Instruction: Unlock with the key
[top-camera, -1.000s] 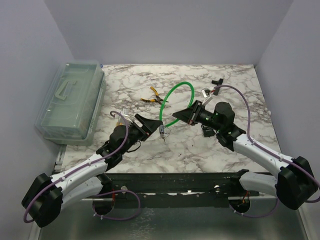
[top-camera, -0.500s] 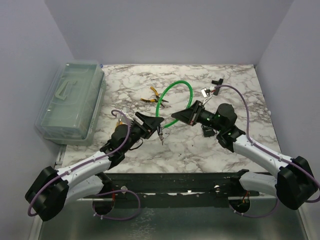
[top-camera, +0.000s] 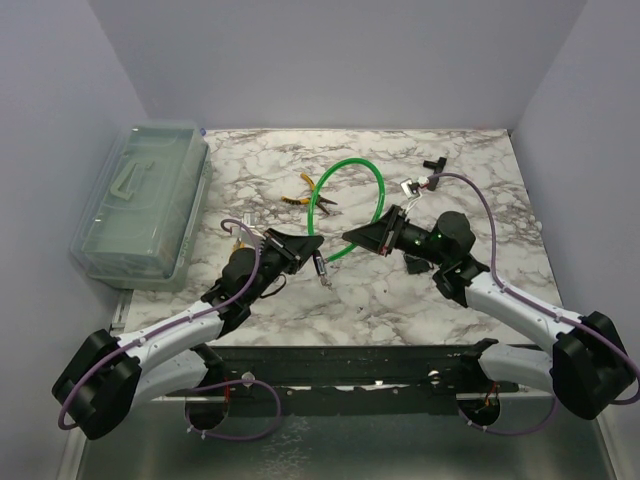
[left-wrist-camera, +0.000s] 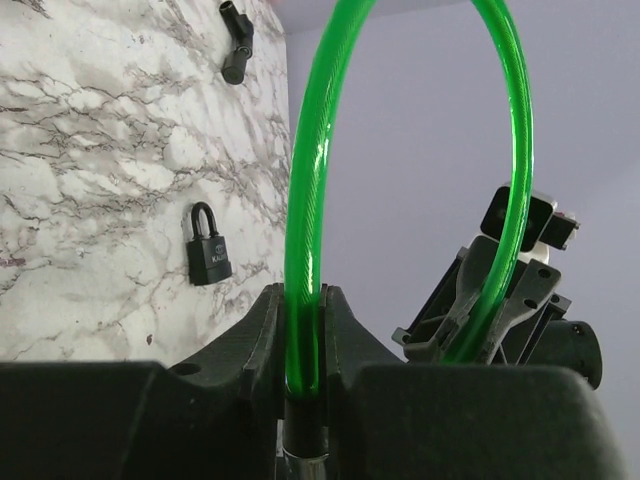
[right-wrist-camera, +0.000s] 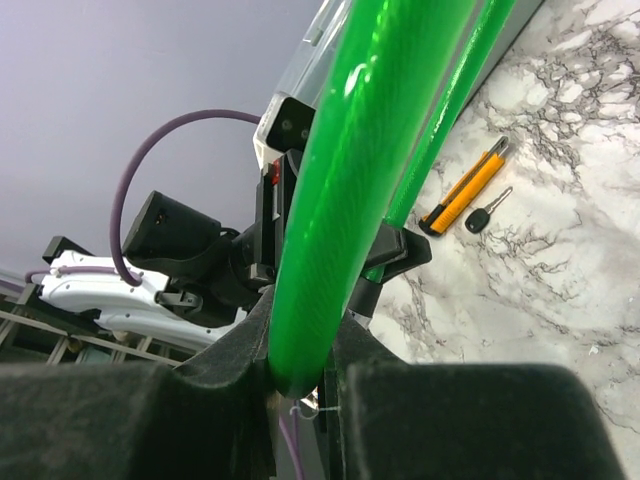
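**Green cable (left-wrist-camera: 303, 190) clamped from two sides**

The lidded translucent box (top-camera: 140, 195), well left of the yellow-handled pliers (right-wrist-camera: 465, 190), has unclear contents. The key (right-wrist-camera: 487, 214) lies just beside the yellow utility knife, apart from both grippers. Left gripper (left-wrist-camera: 303, 330) and right gripper (right-wrist-camera: 300, 360) each squeeze the cable.

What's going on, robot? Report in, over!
Left hand and right hand both shut on the green cable, one near each end. Key lies on the table beside the yellow utility knife, untouched. Black padlock sits apart, unheld.
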